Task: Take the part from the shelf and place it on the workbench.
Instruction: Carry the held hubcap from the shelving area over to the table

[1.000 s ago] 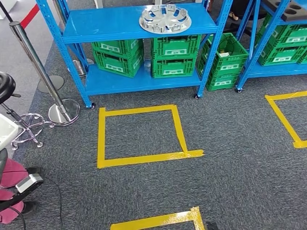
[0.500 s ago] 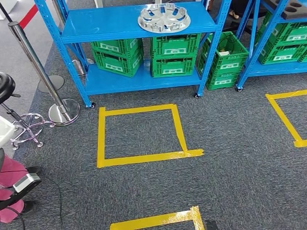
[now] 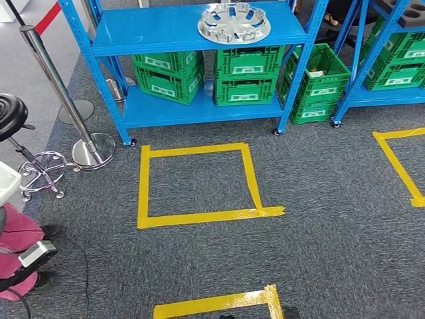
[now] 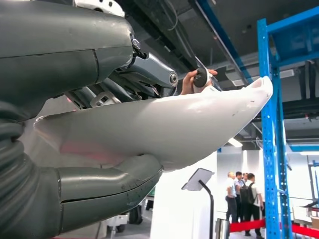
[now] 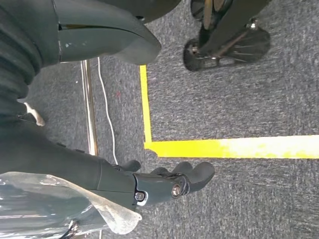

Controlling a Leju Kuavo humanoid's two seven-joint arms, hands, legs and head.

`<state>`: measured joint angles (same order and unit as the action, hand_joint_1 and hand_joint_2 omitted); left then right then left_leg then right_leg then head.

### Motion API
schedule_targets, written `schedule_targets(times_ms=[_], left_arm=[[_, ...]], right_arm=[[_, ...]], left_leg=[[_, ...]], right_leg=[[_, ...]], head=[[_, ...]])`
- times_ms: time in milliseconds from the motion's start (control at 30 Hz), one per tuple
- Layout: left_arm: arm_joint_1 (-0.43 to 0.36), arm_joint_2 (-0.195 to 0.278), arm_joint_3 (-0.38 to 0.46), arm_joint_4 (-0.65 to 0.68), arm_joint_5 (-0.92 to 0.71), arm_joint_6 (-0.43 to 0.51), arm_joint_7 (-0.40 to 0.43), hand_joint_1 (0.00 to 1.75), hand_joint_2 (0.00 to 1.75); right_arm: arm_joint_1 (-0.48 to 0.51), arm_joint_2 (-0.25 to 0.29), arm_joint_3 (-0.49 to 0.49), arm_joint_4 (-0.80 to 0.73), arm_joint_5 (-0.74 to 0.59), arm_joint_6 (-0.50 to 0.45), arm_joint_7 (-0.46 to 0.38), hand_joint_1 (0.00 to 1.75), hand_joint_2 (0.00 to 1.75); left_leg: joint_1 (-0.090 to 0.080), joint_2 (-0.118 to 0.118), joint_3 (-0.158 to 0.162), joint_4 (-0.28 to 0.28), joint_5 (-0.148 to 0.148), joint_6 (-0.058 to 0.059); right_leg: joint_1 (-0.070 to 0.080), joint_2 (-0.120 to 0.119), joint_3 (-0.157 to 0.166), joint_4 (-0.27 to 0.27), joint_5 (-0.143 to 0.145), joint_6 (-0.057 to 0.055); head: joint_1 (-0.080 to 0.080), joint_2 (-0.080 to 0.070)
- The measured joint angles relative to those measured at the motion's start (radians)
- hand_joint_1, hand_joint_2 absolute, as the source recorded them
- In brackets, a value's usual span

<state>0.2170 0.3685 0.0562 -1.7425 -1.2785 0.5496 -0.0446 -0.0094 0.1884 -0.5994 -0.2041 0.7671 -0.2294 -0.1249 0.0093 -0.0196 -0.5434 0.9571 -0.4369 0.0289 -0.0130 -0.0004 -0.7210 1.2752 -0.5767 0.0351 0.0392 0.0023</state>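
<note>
The part, a silver wheel cover (image 3: 234, 22), lies flat on the top board of the blue shelf (image 3: 150, 30), far ahead of me across the carpet. In the right wrist view my right hand (image 5: 165, 181) hangs over the carpet with its fingers stretched out and nothing in it. My left hand (image 4: 75, 55) is seen in the left wrist view. A white curved sheet (image 4: 169, 129) lies between its thumb and its darker fingers. The hand grips it.
Green crates (image 3: 246, 73) fill the shelf's lower level. A yellow tape square (image 3: 145, 186) marks the floor before it. A steel barrier post (image 3: 60, 86) and a black stool (image 3: 12, 113) stand left. A second blue shelf (image 3: 370, 53) stands right. People stand far off (image 4: 240, 196).
The whole head picture has shifted a little to the right, so the camera has moved. The wheel cover and the crates keep their places on the shelf.
</note>
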Motion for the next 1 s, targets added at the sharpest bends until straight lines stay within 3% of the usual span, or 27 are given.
schedule_targets(times_ms=[33,67,133,167,200,267,333,400,467,500,533,600,633,700,733,800,867,933,1000], left_arm=[[0.000,0.000,0.000,0.000,0.000,-0.001,0.000,1.75,1.75],[0.000,0.000,0.001,0.000,0.000,-0.002,0.001,1.75,1.75],[0.000,0.001,0.004,-0.003,0.000,-0.004,0.002,1.75,1.75],[0.001,0.002,0.006,-0.006,0.000,-0.006,0.002,1.75,1.75],[0.002,0.004,0.009,-0.009,0.000,-0.006,0.003,1.75,1.75],[0.006,0.006,0.015,-0.012,-0.001,-0.009,0.003,1.75,1.75],[0.009,0.009,0.019,-0.014,-0.001,-0.010,0.003,1.75,1.75],[0.009,0.011,0.020,-0.014,-0.001,-0.010,0.003,1.75,1.75],[0.010,0.011,0.020,-0.014,-0.003,-0.011,0.003,1.75,1.75],[0.010,0.011,0.020,-0.014,-0.004,-0.011,0.003,1.75,1.75],[0.011,0.011,0.020,-0.014,-0.006,-0.012,0.003,1.75,1.75],[0.011,0.012,0.020,-0.014,-0.008,-0.012,0.003,1.75,1.75],[0.010,0.013,0.021,-0.014,-0.008,-0.012,0.003,1.75,1.75],[0.007,0.015,0.022,-0.014,-0.008,-0.011,0.004,1.75,1.75],[0.007,0.016,0.022,-0.014,-0.008,-0.011,0.005,1.75,1.75],[0.009,0.018,0.023,-0.014,-0.009,-0.011,0.006,1.75,1.75],[0.006,0.019,0.023,-0.014,-0.009,-0.012,0.006,1.75,1.75],[0.002,0.017,0.023,-0.014,-0.009,-0.012,0.006,1.75,1.75],[0.001,0.016,0.022,-0.014,-0.010,-0.012,0.006,1.75,1.75]], right_arm=[[0.000,0.000,0.000,0.000,0.000,0.000,0.001,0.00,1.75],[0.001,0.000,0.000,0.000,0.000,0.000,0.001,0.00,1.75],[0.000,0.000,0.000,0.000,0.000,0.000,0.000,0.00,1.75],[0.000,0.000,0.000,0.000,0.000,0.000,0.000,0.00,1.75],[0.000,0.001,0.000,0.000,0.000,0.000,-0.001,0.00,1.75],[0.001,0.001,-0.001,0.000,0.001,0.000,-0.002,0.00,1.75],[0.001,0.001,-0.001,0.000,0.003,0.000,-0.002,0.00,1.75],[0.001,0.002,-0.001,0.000,0.004,0.000,-0.003,0.00,1.75],[0.003,0.001,-0.001,0.000,0.004,0.000,-0.003,0.00,1.75],[0.004,0.001,-0.001,0.000,0.005,0.000,-0.003,0.00,1.75],[0.005,0.001,-0.001,0.000,0.006,0.000,-0.003,0.00,1.75],[0.003,0.001,-0.001,0.000,0.010,0.000,-0.003,0.00,1.75],[0.003,0.001,-0.001,0.000,0.012,0.000,-0.003,0.00,1.75],[0.001,0.001,-0.001,0.000,0.014,0.000,-0.004,0.00,1.75],[0.000,0.001,-0.001,0.000,0.015,0.000,-0.004,0.00,1.75],[-0.003,0.001,-0.001,0.000,0.015,0.000,-0.004,0.00,1.75],[-0.005,0.001,-0.001,0.000,0.016,0.001,-0.005,0.00,1.75],[-0.004,0.001,-0.001,0.000,0.017,0.002,-0.006,0.00,1.75],[0.001,0.001,-0.001,0.000,0.019,0.003,-0.005,0.00,1.75]], left_leg=[[0.003,-0.008,-0.004,0.005,0.000,-0.005],[0.006,-0.018,-0.008,0.010,-0.001,-0.011],[0.011,-0.036,-0.018,0.028,-0.006,-0.027],[0.012,-0.044,-0.024,0.037,-0.008,-0.036],[0.012,-0.052,-0.029,0.043,-0.007,-0.043],[0.015,-0.068,-0.036,0.046,-0.003,-0.056],[0.015,-0.050,-0.047,0.065,-0.017,-0.064],[0.013,-0.009,-0.088,0.165,-0.080,-0.068],[0.012,0.006,-0.143,0.303,-0.148,-0.070],[0.012,0.008,-0.154,0.339,-0.158,-0.069],[0.012,0.009,-0.145,0.334,-0.149,-0.066],[0.007,0.029,-0.076,0.219,-0.090,-0.055],[0.002,0.053,-0.036,0.148,-0.067,-0.049],[-0.009,0.087,0.003,0.064,-0.049,-0.038],[-0.014,0.089,0.003,0.056,-0.051,-0.034],[-0.013,0.066,-0.003,0.049,-0.043,-0.025],[-0.007,0.044,-0.003,0.039,-0.032,-0.014],[-0.006,0.021,-0.007,0.036,-0.026,-0.006],[-0.008,-0.005,-0.012,0.037,-0.024,-0.002]], right_leg=[[-0.003,0.001,0.019,-0.017,0.011,0.003],[-0.007,0.006,0.057,-0.072,0.036,0.005],[-0.015,0.041,0.145,-0.208,0.071,0.010],[-0.017,0.055,0.171,-0.247,0.076,0.008],[-0.016,0.064,0.181,-0.261,0.072,0.005],[-0.013,0.048,0.181,-0.256,0.071,-0.009],[-0.014,0.026,0.180,-0.255,0.074,-0.023],[-0.011,0.001,0.177,-0.256,0.076,-0.035],[-0.006,-0.027,0.172,-0.256,0.076,-0.039],[-0.004,-0.040,0.170,-0.256,0.077,-0.040],[-0.002,-0.054,0.169,-0.256,0.077,-0.040],[0.002,-0.078,0.171,-0.256,0.077,-0.040],[0.004,-0.090,0.172,-0.256,0.076,-0.039],[0.009,-0.110,0.172,-0.255,0.076,-0.034],[0.010,-0.121,0.172,-0.255,0.077,-0.030],[0.009,-0.134,0.173,-0.257,0.075,-0.018],[0.006,-0.083,0.157,-0.222,0.046,-0.008],[0.004,-0.016,0.102,-0.102,-0.019,-0.004],[0.005,-0.001,0.049,0.012,-0.059,-0.004]], head=[[0.000,0.000],[0.000,0.000],[0.001,0.000],[0.000,0.000],[0.000,0.000],[-0.002,0.000],[-0.004,0.000],[-0.010,0.000],[-0.014,0.000],[-0.014,0.000],[-0.014,0.000],[-0.014,0.000],[-0.014,0.000],[-0.013,0.000],[-0.013,0.000],[-0.014,0.000],[-0.012,0.000],[-0.009,0.000],[-0.008,0.000]])
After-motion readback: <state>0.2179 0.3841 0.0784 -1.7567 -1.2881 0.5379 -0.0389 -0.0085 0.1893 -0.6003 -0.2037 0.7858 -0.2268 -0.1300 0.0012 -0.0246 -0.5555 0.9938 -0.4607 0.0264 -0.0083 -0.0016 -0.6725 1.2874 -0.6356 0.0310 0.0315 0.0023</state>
